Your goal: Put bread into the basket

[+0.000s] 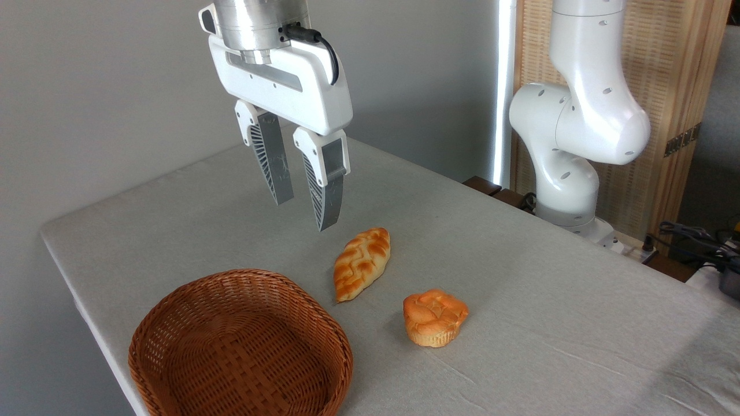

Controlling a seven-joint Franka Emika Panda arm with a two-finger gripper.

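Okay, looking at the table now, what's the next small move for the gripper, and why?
Probably shift right and down over the bread. The gripper hangs open above the table, up and left of the loaf and holding nothing. The loaf lies flat outside the basket, apart from the bun.

The bench (520, 289) wears matt grey cloth, the basket (173, 323) is rough brown wicker, the bread (361, 263) has a glossy golden crust, and the tool (303, 215) is smooth white plastic under brushed metal.
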